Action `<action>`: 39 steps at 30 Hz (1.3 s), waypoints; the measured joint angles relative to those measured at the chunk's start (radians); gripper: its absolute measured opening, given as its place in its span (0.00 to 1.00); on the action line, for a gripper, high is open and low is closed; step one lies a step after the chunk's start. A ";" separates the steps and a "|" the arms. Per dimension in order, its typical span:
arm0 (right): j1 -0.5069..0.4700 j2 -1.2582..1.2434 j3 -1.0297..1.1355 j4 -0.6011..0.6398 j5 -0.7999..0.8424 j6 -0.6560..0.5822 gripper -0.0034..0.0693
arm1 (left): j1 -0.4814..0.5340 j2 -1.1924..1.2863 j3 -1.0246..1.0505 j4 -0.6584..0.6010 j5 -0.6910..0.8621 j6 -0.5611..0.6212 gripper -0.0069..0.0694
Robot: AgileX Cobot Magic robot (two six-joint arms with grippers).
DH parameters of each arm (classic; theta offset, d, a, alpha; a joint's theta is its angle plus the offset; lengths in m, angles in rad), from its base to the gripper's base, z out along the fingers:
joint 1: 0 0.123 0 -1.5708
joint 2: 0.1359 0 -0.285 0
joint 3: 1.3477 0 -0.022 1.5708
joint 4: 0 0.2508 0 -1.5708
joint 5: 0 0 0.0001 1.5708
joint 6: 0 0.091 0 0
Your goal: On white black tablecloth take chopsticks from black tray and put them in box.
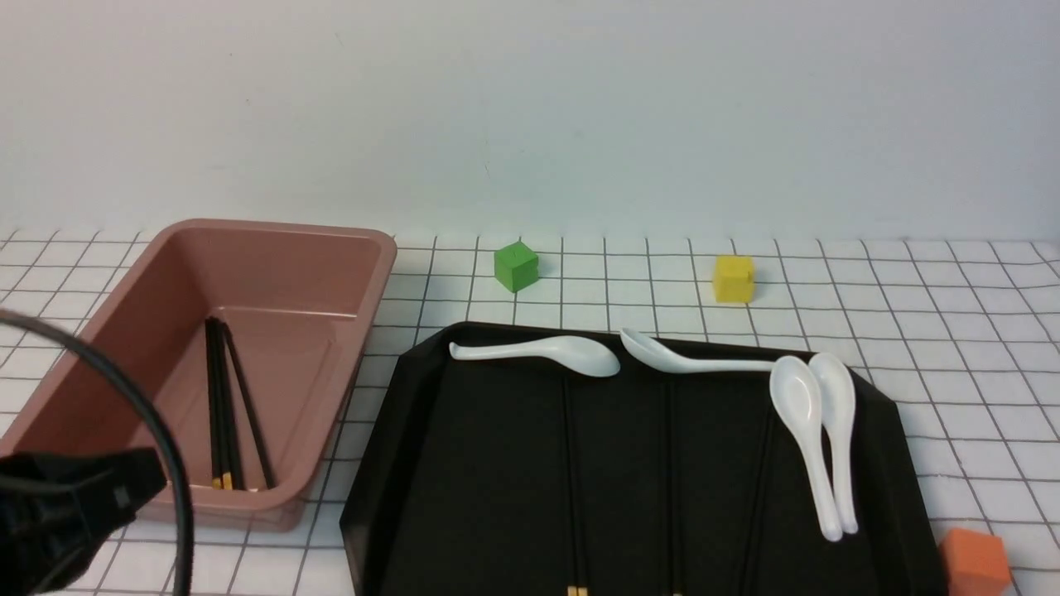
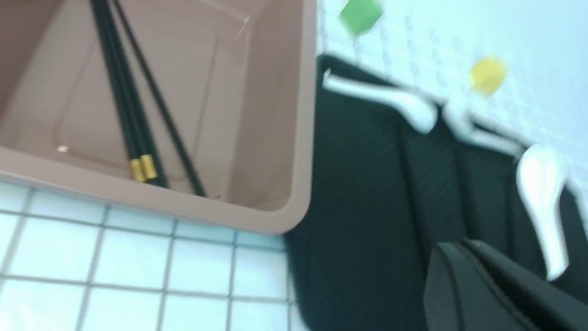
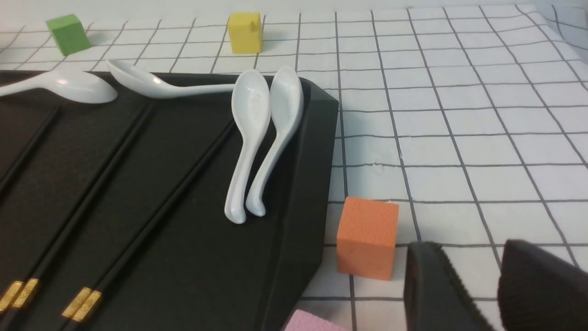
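Note:
The pinkish-brown box (image 1: 273, 248) stands at the left on the gridded tablecloth (image 1: 952, 331). Four chopsticks (image 1: 228, 397) lie on its floor and also show in the left wrist view (image 2: 133, 119). The black tray (image 1: 480, 463) lies to its right, and several more chopsticks (image 1: 571, 463) lie lengthwise in it; their gold ends show in the right wrist view (image 3: 82, 303). My left gripper (image 2: 464, 248) is shut and empty, above the cloth in front of the box; that view is blurred. My right gripper (image 3: 466, 250) is open and empty over the cloth, right of the tray (image 3: 303, 184).
Several white spoons (image 1: 807, 430) lie along the tray's far and right parts. A green cube (image 1: 516, 266) and a yellow cube (image 1: 734, 278) stand behind the tray. An orange cube (image 3: 367, 236) stands beside the tray, close to my right gripper. A pink object (image 3: 312, 324) shows at the frame edge.

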 joint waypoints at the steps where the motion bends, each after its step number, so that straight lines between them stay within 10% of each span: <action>1: 0.000 0.000 0.000 0.000 0.000 0.000 0.38 | 0.000 -0.015 0.034 -0.017 -0.045 0.008 0.07; 27: 0.000 0.000 0.000 0.000 0.000 0.000 0.38 | 0.000 -0.083 0.127 -0.048 -0.233 0.014 0.07; 39: 0.000 0.000 0.000 0.000 0.000 0.000 0.38 | 0.051 -0.539 0.380 0.266 -0.156 0.014 0.08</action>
